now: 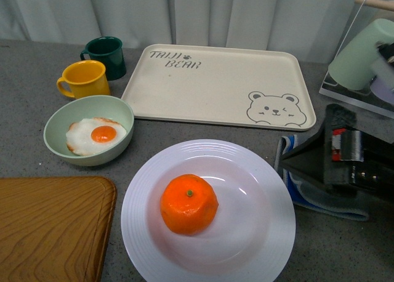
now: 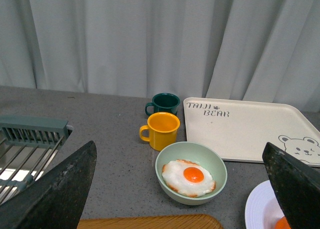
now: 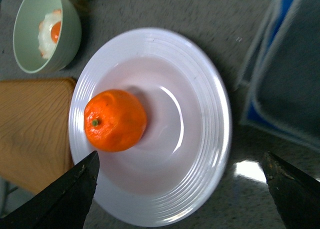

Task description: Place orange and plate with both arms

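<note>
The orange (image 1: 189, 204) sits in the well of the white plate (image 1: 271, 233) on the grey counter at the front middle. In the right wrist view the orange (image 3: 115, 120) and the plate (image 3: 205, 114) lie just beyond my right gripper (image 3: 182, 189), which is open and empty, jaws wide apart. The right arm (image 1: 345, 159) shows at the right of the plate. My left gripper (image 2: 185, 189) is open and empty, above the counter near the bowl. The plate's rim (image 2: 257, 209) and a sliver of the orange (image 2: 282, 224) show beside one finger.
A pale green bowl with a fried egg (image 1: 89, 129), yellow mug (image 1: 84, 79), dark green mug (image 1: 106, 55) and cream bear tray (image 1: 215, 85) stand behind. A wooden board (image 1: 52, 226) lies front left. A blue-grey cloth (image 1: 320, 196) lies under the right arm. A rack (image 2: 30, 139) shows in the left wrist view.
</note>
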